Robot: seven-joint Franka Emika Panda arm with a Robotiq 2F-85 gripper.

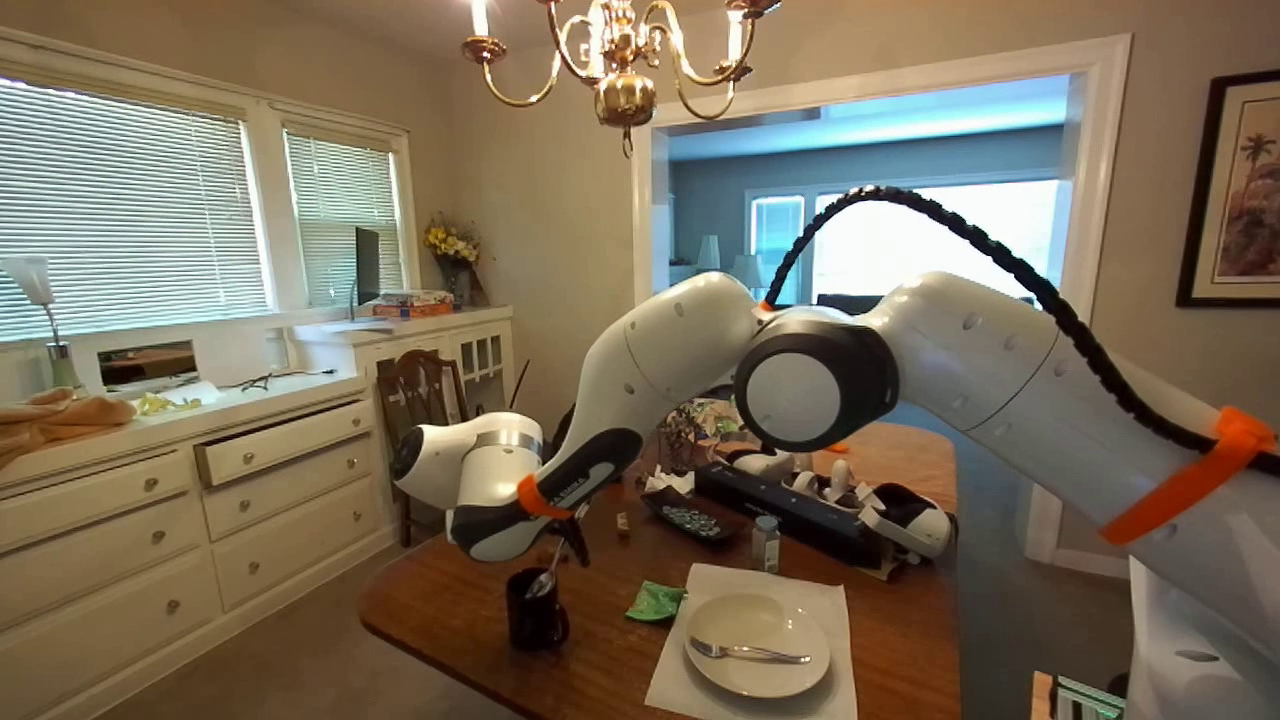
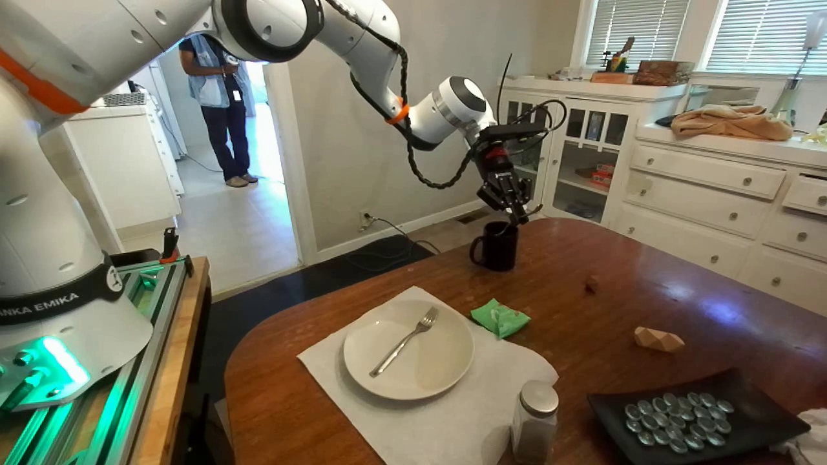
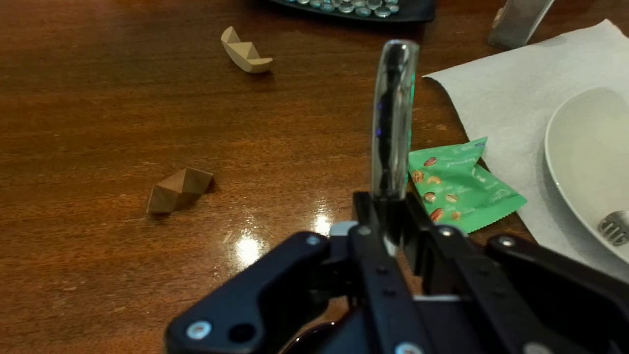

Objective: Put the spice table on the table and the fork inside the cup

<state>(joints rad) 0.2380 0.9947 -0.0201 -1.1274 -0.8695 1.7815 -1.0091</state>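
Note:
The fork (image 1: 750, 653) lies on the white plate and shows in an exterior view (image 2: 407, 342); its tines show in the wrist view (image 3: 614, 228). My gripper (image 1: 573, 540) is shut on a second metal utensil, which looks like a spoon (image 1: 541, 584), with its bowl down at the mouth of the cup (image 1: 532, 620). Its handle (image 3: 393, 118) sticks out past my fingertips (image 3: 388, 209). The black cup (image 2: 497, 248) stands upright below my gripper (image 2: 515, 210); I cannot tell how deep the spoon reaches. A spice shaker (image 2: 535, 423) stands upright on the brown table (image 2: 278, 381).
The white plate (image 1: 720, 685) sits on a white paper sheet (image 1: 670, 690). A green snack packet (image 2: 499, 318) lies between plate and cup. Small wooden pieces (image 2: 659, 339) and a black tray of glass pebbles (image 2: 769, 423) lie farther along. A headset (image 1: 915, 510) and black box stand behind.

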